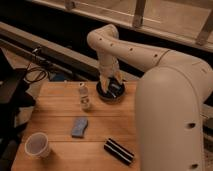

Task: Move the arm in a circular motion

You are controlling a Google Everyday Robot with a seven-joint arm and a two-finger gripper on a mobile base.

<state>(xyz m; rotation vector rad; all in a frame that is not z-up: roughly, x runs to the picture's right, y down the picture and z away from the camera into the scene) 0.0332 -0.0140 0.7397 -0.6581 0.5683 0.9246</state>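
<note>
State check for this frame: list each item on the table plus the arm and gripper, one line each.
arm: bent at the elbow, reaching down toward the table's far edge.
gripper: high over the dark round bowl.
small bottle: upright.
blue sponge: lying flat.
white cup: upright, mouth open upward.
black striped object: lying on its side.
wooden table: bearing all of these.

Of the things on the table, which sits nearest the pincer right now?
The dark round bowl at the table's far edge: the pincer hangs right over it. The bottle, sponge, cup and striped block lie farther off.
</note>
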